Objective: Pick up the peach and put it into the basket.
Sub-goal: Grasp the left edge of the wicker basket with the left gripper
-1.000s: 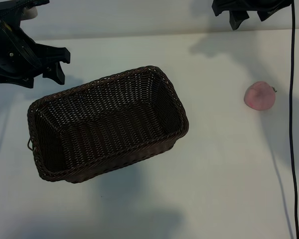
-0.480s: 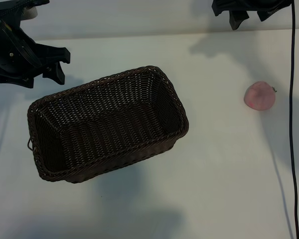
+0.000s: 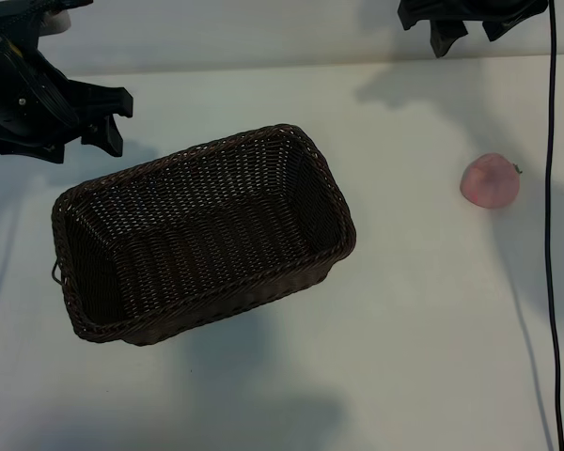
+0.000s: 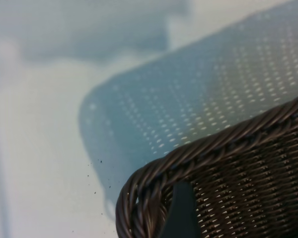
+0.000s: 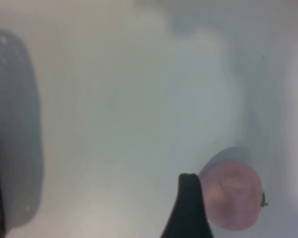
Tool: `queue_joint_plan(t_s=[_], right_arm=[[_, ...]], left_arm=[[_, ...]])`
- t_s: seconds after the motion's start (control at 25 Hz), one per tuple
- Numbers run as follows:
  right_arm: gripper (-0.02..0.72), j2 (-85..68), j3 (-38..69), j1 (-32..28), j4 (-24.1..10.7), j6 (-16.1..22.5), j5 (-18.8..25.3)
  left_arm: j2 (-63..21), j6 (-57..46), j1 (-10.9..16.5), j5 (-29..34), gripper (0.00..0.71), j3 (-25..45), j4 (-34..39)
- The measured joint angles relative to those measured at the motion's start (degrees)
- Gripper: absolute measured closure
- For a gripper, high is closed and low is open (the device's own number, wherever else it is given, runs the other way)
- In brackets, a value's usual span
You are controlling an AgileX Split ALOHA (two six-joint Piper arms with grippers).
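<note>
The pink peach (image 3: pixel 490 181) lies on the white table at the right, well apart from the dark brown wicker basket (image 3: pixel 291 133) at centre left. My right gripper (image 3: pixel 470 30) hangs open at the far edge, above and behind the peach, with nothing in it. In the right wrist view one of its fingers (image 5: pixel 188 213) shows just beside the peach (image 5: pixel 233 196), without touching it. My left gripper (image 3: pixel 115 120) stands open and empty beyond the basket's far left corner. One of its fingers (image 4: pixel 179 214) shows over the braided rim (image 4: pixel 213 148).
A black cable (image 3: pixel 549 244) hangs down along the right edge, just right of the peach. A small wire loop (image 3: pixel 55 272) sticks out from the basket's left side. White table (image 3: pixel 423 319) stretches between the basket and the peach and along the near side.
</note>
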Motion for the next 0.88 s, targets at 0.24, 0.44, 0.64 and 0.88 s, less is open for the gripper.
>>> queue_joint_plan(t_s=[0.24,0.44,0.64,0.88], right_arm=[[0.147,0.0,0.0,0.0,0.19,0.0,0.0],[0.147,0.0,0.0,0.0,0.21,-0.06,0.0],[0.147,0.0,0.0,0.0,0.21,-0.31,0.0],[0.147,0.0,0.0,0.0,0.21,-0.33,0.0]], left_arm=[[0.0,0.97,0.0,2.48,0.125,0.0,0.0],[-2.66,-1.88,0.0,4.96,0.125,1.72,2.26],[-12.38,-8.5,0.0,3.59,0.125,11.99,5.41],[-22.72,-14.19,0.0,-0.18,0.125,23.69,6.76]])
